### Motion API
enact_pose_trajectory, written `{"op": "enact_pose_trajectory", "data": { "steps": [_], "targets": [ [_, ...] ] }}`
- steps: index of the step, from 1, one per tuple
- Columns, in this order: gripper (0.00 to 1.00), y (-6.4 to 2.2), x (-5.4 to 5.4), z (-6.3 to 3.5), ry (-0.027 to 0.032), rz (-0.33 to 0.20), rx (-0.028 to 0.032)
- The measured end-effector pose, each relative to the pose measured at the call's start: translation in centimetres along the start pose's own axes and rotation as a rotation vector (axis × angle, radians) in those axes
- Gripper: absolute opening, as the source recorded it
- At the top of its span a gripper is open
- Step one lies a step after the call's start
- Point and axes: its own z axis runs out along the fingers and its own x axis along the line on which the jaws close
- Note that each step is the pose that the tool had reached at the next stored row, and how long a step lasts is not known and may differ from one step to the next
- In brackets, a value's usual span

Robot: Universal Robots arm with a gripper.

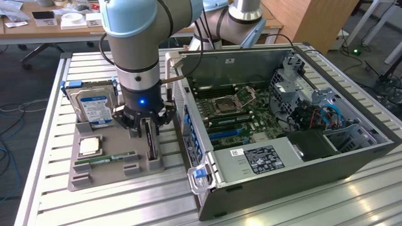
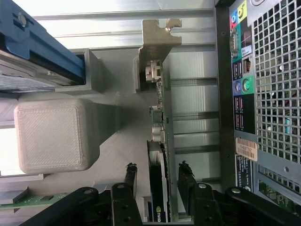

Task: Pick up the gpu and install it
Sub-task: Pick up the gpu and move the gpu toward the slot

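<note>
I am holding my tool (image 2: 158, 165) with its fingers (image 2: 130, 175) apart astride the gpu (image 2: 156, 186), which is standing on edge in a holder (image 1: 100, 181) slot just beside the case (image 1: 283, 160), leaving both flat faces free for clamping.

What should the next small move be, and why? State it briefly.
Probably close the jaws. The open gripper straddles the gpu, which stands on edge in the gray holder, a jaw on each side with a gap showing, so nothing grips it yet.
</note>
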Motion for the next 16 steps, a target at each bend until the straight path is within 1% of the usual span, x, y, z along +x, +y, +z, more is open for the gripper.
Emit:
{"op": "enact_pose_trajectory", "data": {
  "steps": [7,9,10,16],
  "targets": [
    [0.49,0.00,0.00,0.01,-0.0001,0.000,-0.0001],
    [0.47,0.00,0.00,0.01,-0.0001,0.000,-0.0001],
    [0.40,0.00,0.00,0.01,-0.0001,0.000,-0.0001],
    [0.40,0.01,0.00,0.01,-0.0002,0.000,-0.0001]
  ]
}}
